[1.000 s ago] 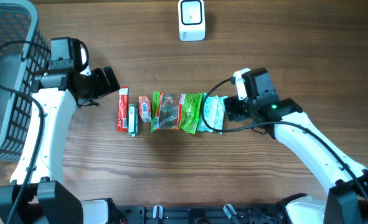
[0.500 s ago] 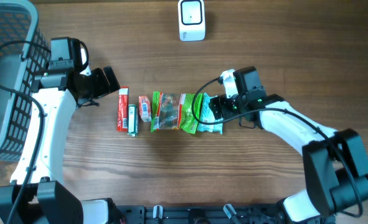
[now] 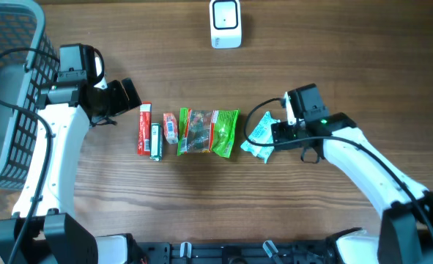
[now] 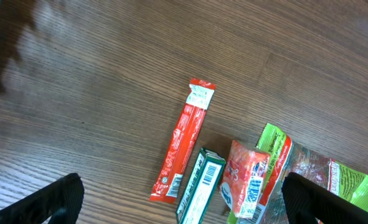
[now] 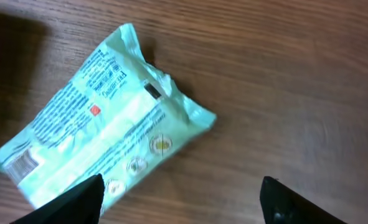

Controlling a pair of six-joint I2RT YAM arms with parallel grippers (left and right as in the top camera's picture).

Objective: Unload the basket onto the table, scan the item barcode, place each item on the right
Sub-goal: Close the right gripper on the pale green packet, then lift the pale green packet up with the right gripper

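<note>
Several snack items lie in a row at mid-table: a red stick pack, a green box with its barcode up, an orange packet and a green bag. A pale teal packet lies askew on the wood, apart from the row on its right. My right gripper hovers open just right of it, its left finger over the packet's lower edge. My left gripper is open and empty, left of the red stick. The white scanner stands at the far edge.
A grey mesh basket fills the far left corner behind the left arm. Bare wood lies between the scanner and the row, and in front of the row toward the near edge.
The right gripper reached left into the row's end, then drew back right. The teal packet came with it, sliding out of the row and turning askew. The left arm stayed still.
</note>
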